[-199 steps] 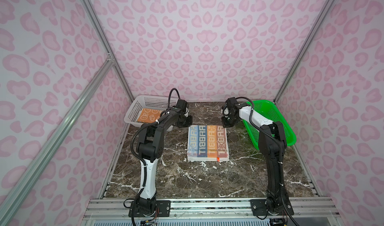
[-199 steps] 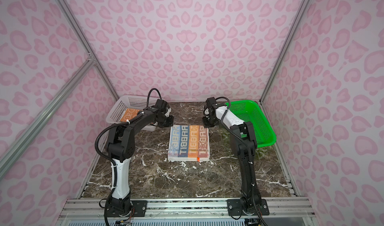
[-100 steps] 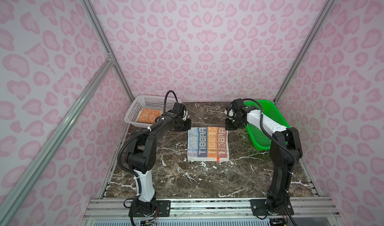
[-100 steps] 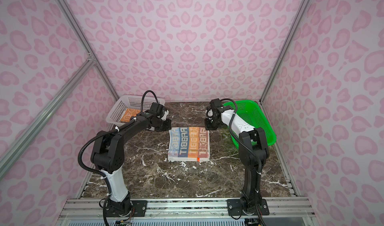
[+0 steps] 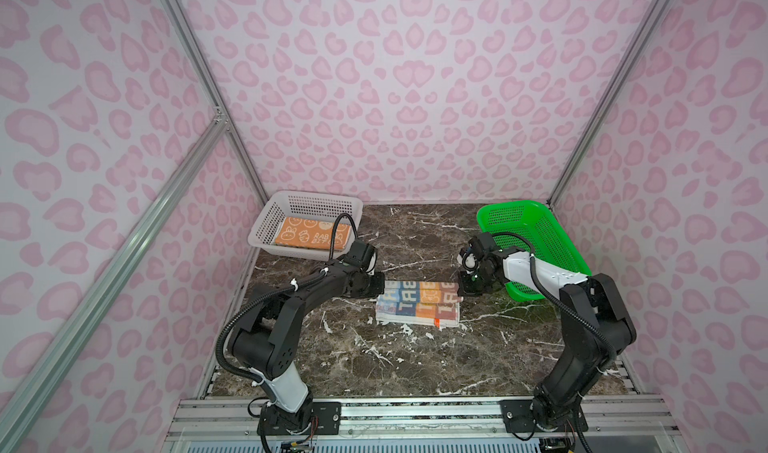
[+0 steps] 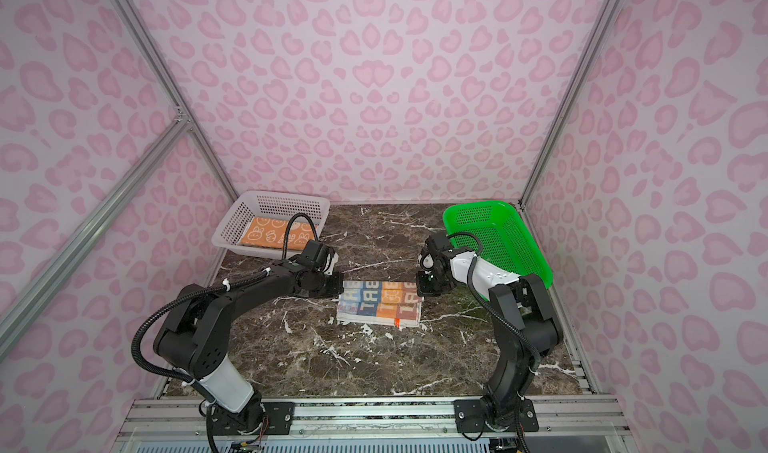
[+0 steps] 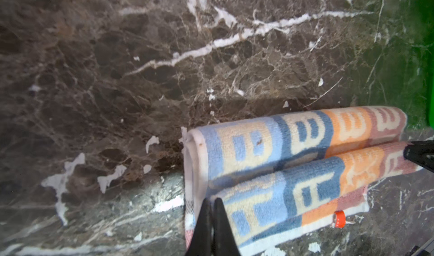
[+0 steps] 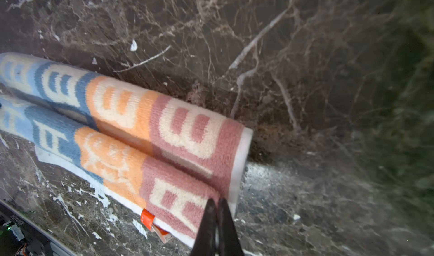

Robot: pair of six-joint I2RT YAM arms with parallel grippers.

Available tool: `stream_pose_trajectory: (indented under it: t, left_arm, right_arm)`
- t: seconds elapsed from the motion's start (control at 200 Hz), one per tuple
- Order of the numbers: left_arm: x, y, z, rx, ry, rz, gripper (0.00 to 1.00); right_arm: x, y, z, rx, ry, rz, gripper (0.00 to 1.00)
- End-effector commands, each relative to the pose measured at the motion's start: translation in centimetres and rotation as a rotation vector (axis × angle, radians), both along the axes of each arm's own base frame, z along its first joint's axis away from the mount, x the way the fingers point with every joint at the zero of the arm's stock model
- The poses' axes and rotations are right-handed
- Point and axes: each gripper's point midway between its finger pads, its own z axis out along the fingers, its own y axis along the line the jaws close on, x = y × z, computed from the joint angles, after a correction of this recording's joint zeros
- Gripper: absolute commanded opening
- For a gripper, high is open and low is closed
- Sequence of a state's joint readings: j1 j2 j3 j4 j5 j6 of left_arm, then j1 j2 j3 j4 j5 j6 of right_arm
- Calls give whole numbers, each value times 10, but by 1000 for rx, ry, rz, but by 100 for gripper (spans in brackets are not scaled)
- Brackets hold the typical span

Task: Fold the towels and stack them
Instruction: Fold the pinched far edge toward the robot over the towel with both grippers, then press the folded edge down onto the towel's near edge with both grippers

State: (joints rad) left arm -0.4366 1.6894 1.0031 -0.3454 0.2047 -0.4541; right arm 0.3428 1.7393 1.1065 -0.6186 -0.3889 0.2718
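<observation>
Left gripper (image 5: 380, 291) - jaws pinched shut on the upper layer of the lettered towel (image 5: 417, 308), at its left end; the left wrist view shows the two black fingers (image 7: 204, 216) closed on the cloth's lifted edge.

Beyond and to the left of this gripper: white basket (image 5: 268, 224) with an orange bunny towel (image 5: 309, 234) lying folded flat inside. Judged as one towel done and put away.

Between the two grippers: lettered towel on the marble tabletop (image 5: 415, 359), mid-fold. A rounded bend sits on its far side, and the held edge lies across the middle, short of the near hem with the orange tag (image 8: 147, 219). Fold begun, not laid down; stacking onto the orange one is left.

Right gripper (image 5: 459, 293) - closed on the same layer at the right end, fingertips nipping the pink corner in the right wrist view.

Behind and to the right of it: green basket (image 5: 540, 232), no towel showing inside.

Arm poses: left arm stretched low, forearm close to level, wrist turned toward the towel. Right arm elbow raised, forearm sloping down and inward, wrist pitched down. Both grippers are level with each other across the cloth.
</observation>
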Motion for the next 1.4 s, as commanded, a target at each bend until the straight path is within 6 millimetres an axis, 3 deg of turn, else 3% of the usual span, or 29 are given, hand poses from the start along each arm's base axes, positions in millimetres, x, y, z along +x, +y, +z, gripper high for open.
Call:
stream_pose_trajectory:
  t: [0.0,0.295,0.69,1.04,1.275,1.395]
  left_arm:
    - [6,11,3,36,-44,61,4]
    - [19,12,24,48,-80,76,4]
    - [-4,12,-2,16,-31,92,4]
    - [-3,11,5,21,-47,87,4]
    - [-11,6,-1,10,-29,69,4]
    - [-13,8,4,16,-42,71,3]
  right_arm:
    - [-2,-5,-3,-22,-9,-27,0]
    - [-8,-4,20,-29,-54,-25,0]
    - [-33,-4,-21,-68,22,-19,0]
    - [-28,-2,-7,-60,-7,-23,0]
    - [-36,-4,-18,-82,14,-14,0]
    - [-36,-4,-13,-85,-6,-18,0]
